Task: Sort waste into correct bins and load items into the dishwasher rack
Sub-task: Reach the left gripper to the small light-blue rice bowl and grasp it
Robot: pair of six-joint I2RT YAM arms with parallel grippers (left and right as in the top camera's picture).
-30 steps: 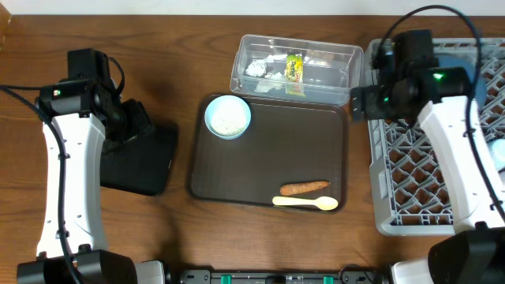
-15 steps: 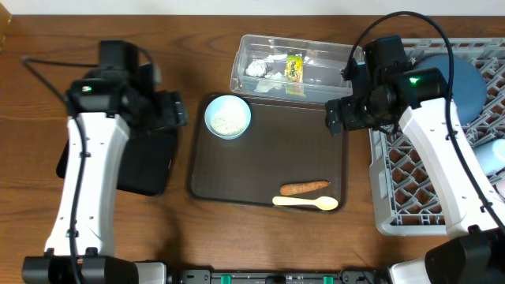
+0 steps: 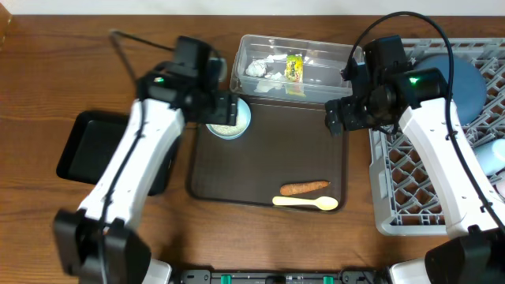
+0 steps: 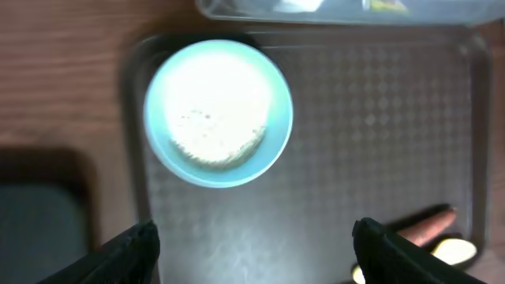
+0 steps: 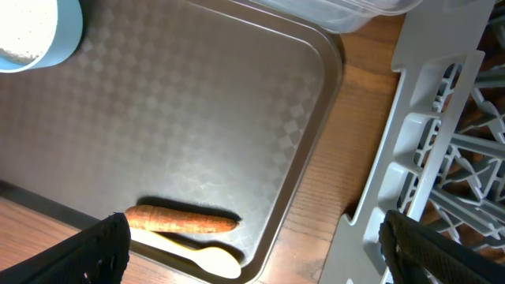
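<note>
From overhead alone, a blue plate (image 3: 467,77) shows in the rack (image 3: 418,177).

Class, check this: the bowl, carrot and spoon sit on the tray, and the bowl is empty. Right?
Not quite: the bowl holds whitish food, as the left wrist view shows. Bowl, carrot and spoon do sit on the tray.
</note>
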